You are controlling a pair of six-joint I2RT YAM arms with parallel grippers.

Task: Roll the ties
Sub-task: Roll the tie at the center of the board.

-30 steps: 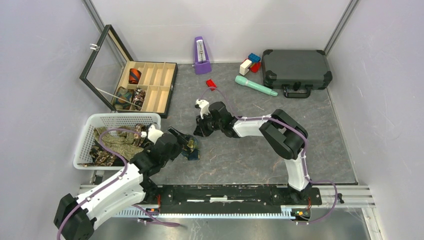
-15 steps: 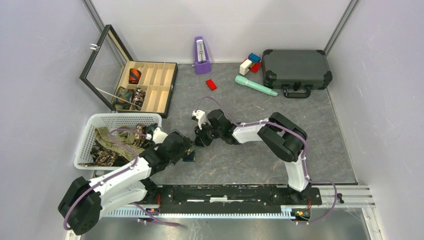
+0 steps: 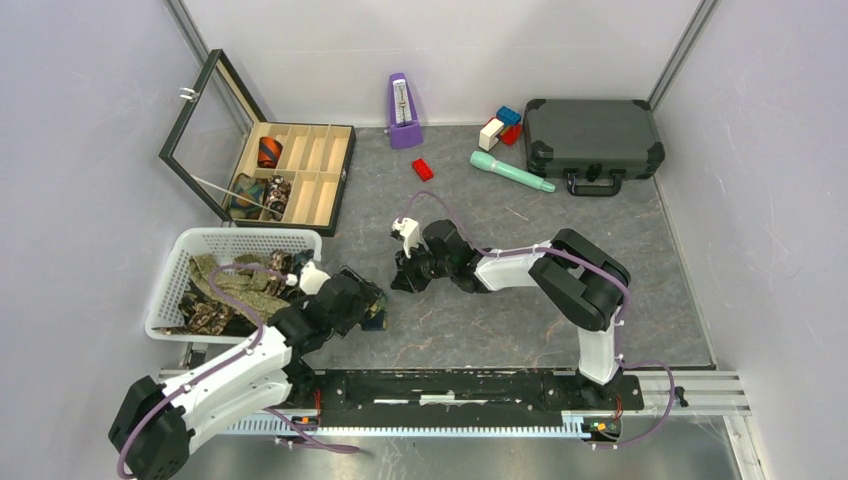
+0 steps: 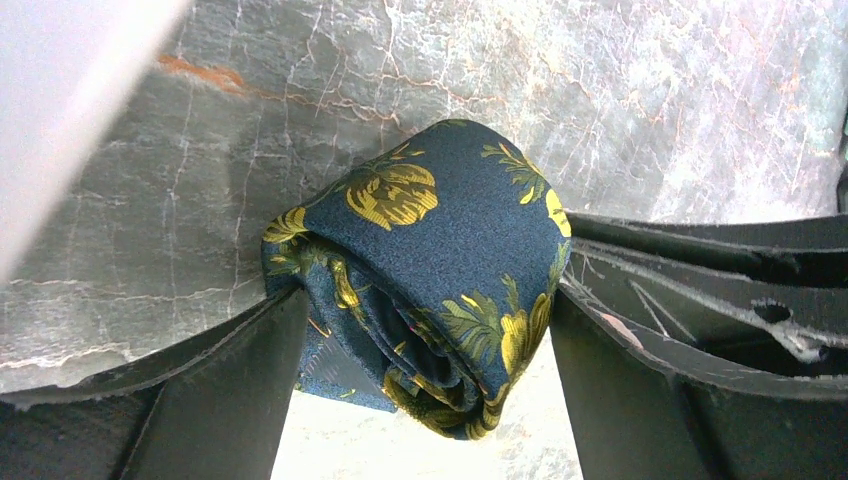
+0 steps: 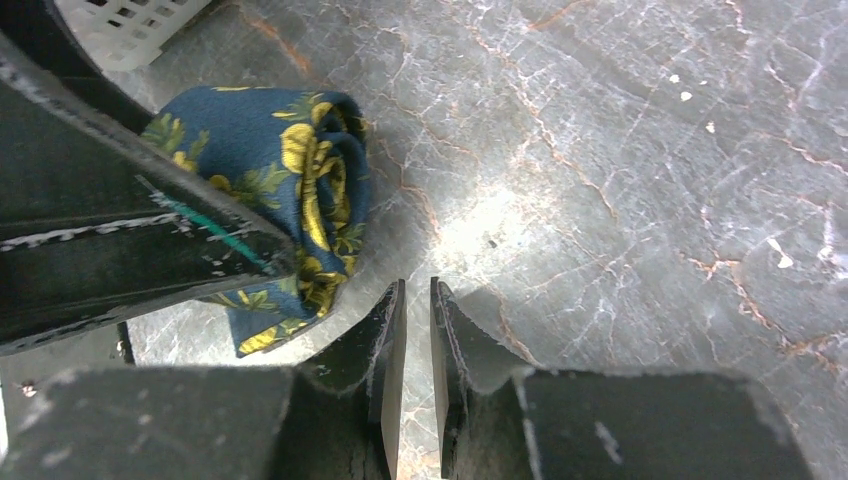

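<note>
Grey desk point(image 3: 480, 320) carries a rolled tie point(image 4: 440, 260); left hand point(image 4: 425, 295) spread wide, flanking and touching it; right hand point(image 5: 417, 290), nearly pressed together, empty, at its 2 o'clock.

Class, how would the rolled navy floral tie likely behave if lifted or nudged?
The rolled tie is probably soft and light: its fabric layers bulge loosely. It could uncoil when lifted, since a flat end sticks out beneath the coil.
</note>
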